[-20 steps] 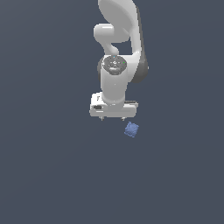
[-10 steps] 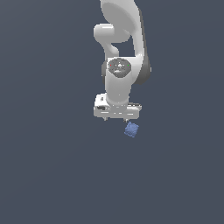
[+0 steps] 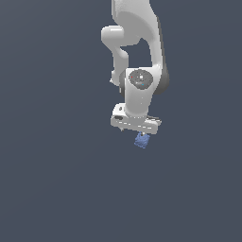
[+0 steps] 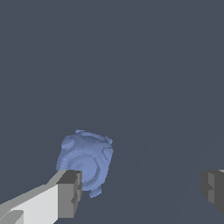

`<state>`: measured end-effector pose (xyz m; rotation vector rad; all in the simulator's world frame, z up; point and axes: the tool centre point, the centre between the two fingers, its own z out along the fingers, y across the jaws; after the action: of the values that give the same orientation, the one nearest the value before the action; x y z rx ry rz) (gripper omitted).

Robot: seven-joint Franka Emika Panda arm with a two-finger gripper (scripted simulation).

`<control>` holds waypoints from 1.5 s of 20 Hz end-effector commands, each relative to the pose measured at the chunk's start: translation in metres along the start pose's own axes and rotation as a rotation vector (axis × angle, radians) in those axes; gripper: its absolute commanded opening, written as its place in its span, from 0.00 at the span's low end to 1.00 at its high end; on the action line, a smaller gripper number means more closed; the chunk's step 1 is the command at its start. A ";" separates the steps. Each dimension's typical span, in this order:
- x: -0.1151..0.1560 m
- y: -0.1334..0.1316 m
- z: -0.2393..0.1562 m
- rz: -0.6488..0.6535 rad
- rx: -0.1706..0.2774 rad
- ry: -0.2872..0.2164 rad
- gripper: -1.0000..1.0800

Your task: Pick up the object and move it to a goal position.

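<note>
Hovering open-jawed over unlabelled blue block point(image 4: 85, 159)

Wrist view: gripper point(image 4: 140, 192) jaws spread wide, nothing between them. One fingertip point(image 4: 69, 193) shows as a grey pad on a white finger, the other grey pad sits at the frame edge, partly cut off. Small blue block point(image 4: 85, 160), mottled, rounded corners, roughly cube-shaped, lies on the plain dark grey floor point(image 4: 144, 65). The nearer fingertip overlaps the block's edge in the picture; contact can't be told. Block is off-centre, close to that finger, well apart from the other.
</note>
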<state>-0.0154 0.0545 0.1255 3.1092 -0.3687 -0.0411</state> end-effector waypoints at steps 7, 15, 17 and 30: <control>-0.011 -0.033 0.021 0.164 0.010 0.013 0.96; -0.019 -0.051 0.032 0.256 0.015 0.021 0.96; -0.020 -0.053 0.034 0.268 0.016 0.022 0.96; -0.021 -0.055 0.053 0.279 0.017 0.022 0.96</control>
<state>-0.0236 0.1127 0.0785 3.0386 -0.7995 0.0010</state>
